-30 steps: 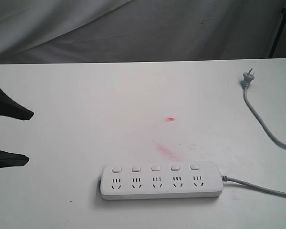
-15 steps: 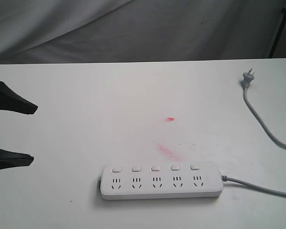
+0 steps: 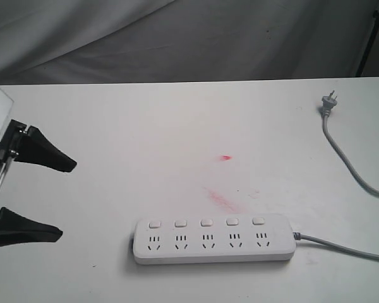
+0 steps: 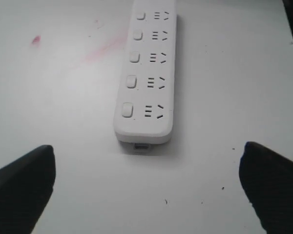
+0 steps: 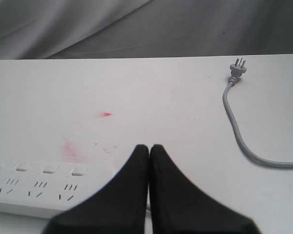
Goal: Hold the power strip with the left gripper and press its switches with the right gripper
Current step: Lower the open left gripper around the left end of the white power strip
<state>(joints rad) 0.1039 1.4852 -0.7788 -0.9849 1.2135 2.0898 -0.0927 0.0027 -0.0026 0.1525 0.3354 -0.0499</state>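
The white power strip (image 3: 215,238) lies flat near the table's front edge, its grey cord (image 3: 341,247) running off to the right. Its switches (image 3: 206,222) form a row along the far side, one above each socket. My left gripper (image 3: 68,199) stands open at the left, some way short of the strip's left end, with nothing between its fingers. In the left wrist view the strip (image 4: 146,73) lies ahead of the wide-open left gripper (image 4: 146,165). The right gripper (image 5: 149,146) is shut and empty, near the strip's cord end (image 5: 39,187); the exterior view does not show it.
A grey plug (image 3: 328,101) with its cord (image 3: 350,167) lies at the back right of the white table (image 3: 145,139). Red smears (image 3: 221,200) and a red spot (image 3: 225,157) mark the tabletop behind the strip. Grey cloth (image 3: 177,38) hangs beyond the far edge.
My left gripper has moved right, toward the strip, and its white block has come into view. Its fingers have spread slightly wider. The strip has not moved.
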